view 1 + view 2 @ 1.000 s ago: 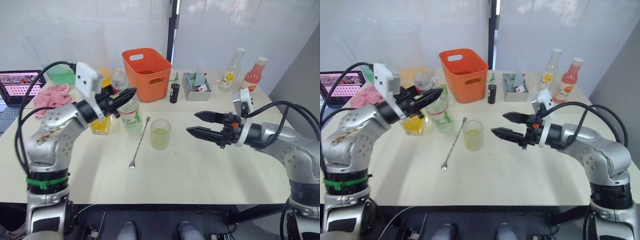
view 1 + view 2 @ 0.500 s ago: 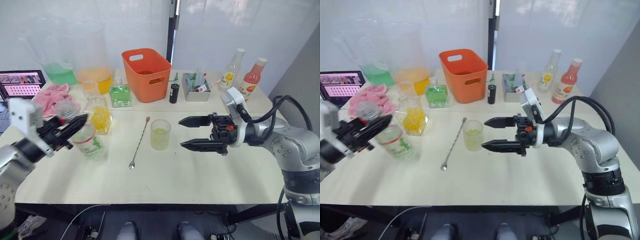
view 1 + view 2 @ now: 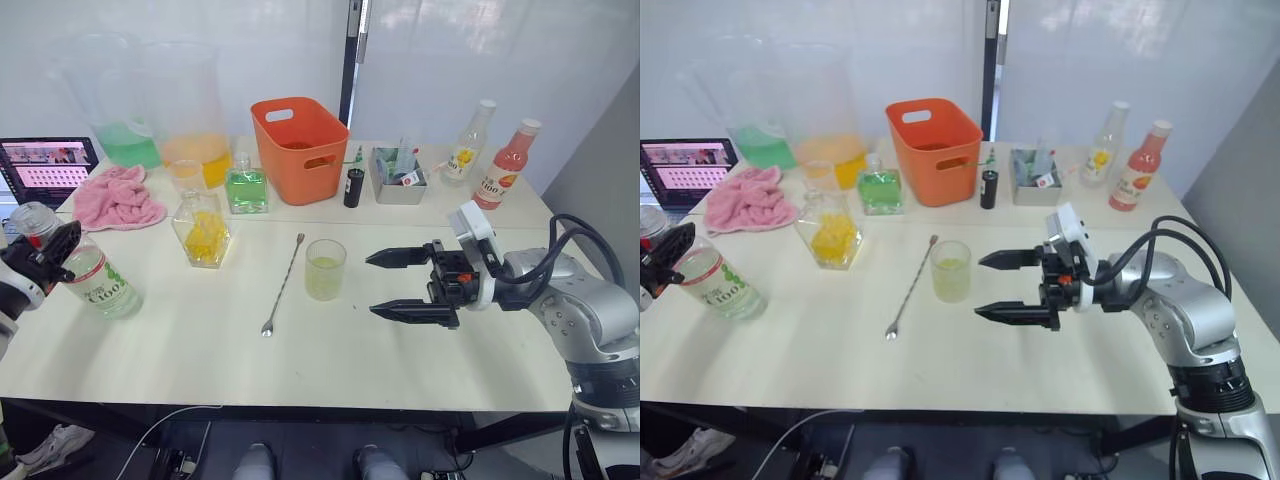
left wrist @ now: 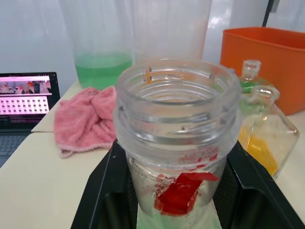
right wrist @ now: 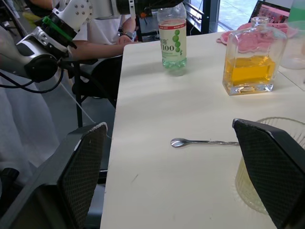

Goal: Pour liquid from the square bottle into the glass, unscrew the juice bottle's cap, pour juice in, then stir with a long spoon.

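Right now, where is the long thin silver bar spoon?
The long thin silver bar spoon lies flat on the table, just left of the clear glass tumbler, its bowl toward the robot.

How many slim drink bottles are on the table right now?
3. The juice bottle stands at the table's left edge, gripped by the left gripper. The yellow-labelled bottle and the pink-liquid bottle stand side by side at the far right. Others may be hidden behind the orange bin.

The juice bottle (image 3: 92,280) is clear shiny plastic. The long spoon (image 3: 284,284) is shiny metal. The towel (image 3: 118,197) is soft pink cloth. The table (image 3: 330,350) looks smooth and matt.
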Tool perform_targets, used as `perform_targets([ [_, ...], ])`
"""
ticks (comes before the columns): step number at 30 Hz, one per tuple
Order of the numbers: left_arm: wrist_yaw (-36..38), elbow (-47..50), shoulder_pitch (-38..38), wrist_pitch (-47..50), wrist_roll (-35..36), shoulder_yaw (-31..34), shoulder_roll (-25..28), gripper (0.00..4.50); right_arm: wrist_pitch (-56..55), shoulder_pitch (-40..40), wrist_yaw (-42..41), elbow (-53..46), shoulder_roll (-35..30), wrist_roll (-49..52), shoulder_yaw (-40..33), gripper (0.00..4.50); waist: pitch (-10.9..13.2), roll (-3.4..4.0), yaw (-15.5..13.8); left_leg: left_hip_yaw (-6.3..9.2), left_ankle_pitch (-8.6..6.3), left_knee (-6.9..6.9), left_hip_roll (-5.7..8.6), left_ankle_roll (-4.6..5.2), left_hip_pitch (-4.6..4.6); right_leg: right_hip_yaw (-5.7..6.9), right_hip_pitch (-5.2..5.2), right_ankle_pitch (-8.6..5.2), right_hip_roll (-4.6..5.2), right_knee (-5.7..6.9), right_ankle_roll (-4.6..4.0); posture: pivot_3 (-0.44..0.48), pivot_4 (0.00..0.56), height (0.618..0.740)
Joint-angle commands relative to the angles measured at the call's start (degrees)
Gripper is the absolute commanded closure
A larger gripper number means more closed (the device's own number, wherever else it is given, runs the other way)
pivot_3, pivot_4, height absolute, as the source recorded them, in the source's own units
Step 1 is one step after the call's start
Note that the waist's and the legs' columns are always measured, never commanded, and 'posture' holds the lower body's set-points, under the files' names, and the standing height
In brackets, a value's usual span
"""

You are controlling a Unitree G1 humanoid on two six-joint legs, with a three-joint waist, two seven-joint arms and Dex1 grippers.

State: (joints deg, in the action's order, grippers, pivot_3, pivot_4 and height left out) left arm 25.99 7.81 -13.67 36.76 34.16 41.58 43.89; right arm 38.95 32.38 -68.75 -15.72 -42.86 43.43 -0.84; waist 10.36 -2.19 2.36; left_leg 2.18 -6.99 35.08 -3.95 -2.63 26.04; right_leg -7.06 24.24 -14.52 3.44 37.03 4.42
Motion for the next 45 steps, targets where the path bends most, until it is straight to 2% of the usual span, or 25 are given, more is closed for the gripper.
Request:
perform_targets([
  [1, 0.4, -11.5, -10.4, -6.4, -6.3, -7.2, 5.0, 2.98, -0.7, -1.2, 1.9, -4.3, -0.6, 0.5, -2.1, 0.04, 0.0, -0.05, -0.4, 0.01, 0.00, -0.02, 0.00, 0.00, -0.02, 0.04, 0.01, 0.04, -0.01, 0.05, 0.09, 0.000, 0.150, 0.725],
  [8, 2.2, -35.8, -29.4, -17.6, -15.2, -18.0, 5.9, 2.98, -0.2, -2.9, 4.7, -6.8, -0.8, 0.8, -2.8, 0.04, 0.0, -0.07, -0.3, 0.09, 0.06, -0.12, -0.02, -0.06, 0.01, 0.12, 0.00, 0.09, -0.04, 0.00, 0.27, 0.000, 0.150, 0.725],
  [16, 3.8, -56.2, -42.6, -27.6, -19.8, -22.6, 5.0, 2.98, 0.3, -3.6, 6.8, -8.2, -1.6, 1.1, -3.5, 0.04, 0.0, -0.08, 0.0, 0.09, 0.07, -0.17, -0.02, -0.06, 0.03, 0.12, 0.03, 0.11, -0.05, 0.03, 0.25, 0.000, 0.150, 0.725],
  [24, 3.4, -65.2, -46.2, -29.0, -20.1, -22.5, 3.1, 2.98, 1.0, -4.0, 8.0, -8.8, -2.6, 1.7, -4.0, 0.04, 0.0, -0.08, -0.1, 0.09, 0.07, -0.16, -0.01, -0.06, 0.04, 0.12, 0.02, 0.08, -0.05, 0.04, 0.30, 0.000, 0.150, 0.725],
  [33, 2.8, -66.1, -44.5, -29.3, -21.4, -22.8, 3.0, 2.98, 1.8, -3.6, 8.1, -8.8, -2.8, 2.0, -3.8, 0.04, 0.0, -0.08, -0.1, 0.09, 0.07, -0.15, -0.01, -0.06, 0.05, 0.12, 0.02, 0.09, -0.04, 0.06, 0.29, 0.000, 0.150, 0.725],
  [35, 3.2, -64.9, -44.2, -28.8, -20.4, -21.9, 2.9, 2.05, 1.9, -3.4, 8.1, -8.6, -2.7, 2.0, -3.7, 0.00, 0.0, -0.08, -0.1, 0.09, 0.07, -0.15, -0.01, -0.06, 0.04, 0.12, 0.02, 0.09, -0.05, 0.07, 0.29, 0.000, 0.150, 0.725],
  [41, 3.5, -62.1, -45.0, -28.3, -17.0, -18.5, 3.2, 0.14, 1.9, -2.5, 8.0, -8.0, -2.4, 1.5, -3.2, 0.00, 0.0, -0.09, 0.0, 0.09, 0.08, -0.15, -0.02, -0.07, 0.04, 0.12, 0.03, 0.10, -0.05, 0.08, 0.28, 0.000, 0.150, 0.725],
  [45, 3.7, -58.7, -46.0, -28.4, -15.3, -17.0, 3.3, 0.07, 2.0, -2.1, 7.8, -7.6, -2.4, 1.7, -3.4, 0.00, 0.0, -0.09, 0.0, 0.10, 0.08, -0.15, -0.02, -0.07, 0.04, 0.12, 0.02, 0.10, -0.05, 0.07, 0.28, 0.000, 0.150, 0.725],
])
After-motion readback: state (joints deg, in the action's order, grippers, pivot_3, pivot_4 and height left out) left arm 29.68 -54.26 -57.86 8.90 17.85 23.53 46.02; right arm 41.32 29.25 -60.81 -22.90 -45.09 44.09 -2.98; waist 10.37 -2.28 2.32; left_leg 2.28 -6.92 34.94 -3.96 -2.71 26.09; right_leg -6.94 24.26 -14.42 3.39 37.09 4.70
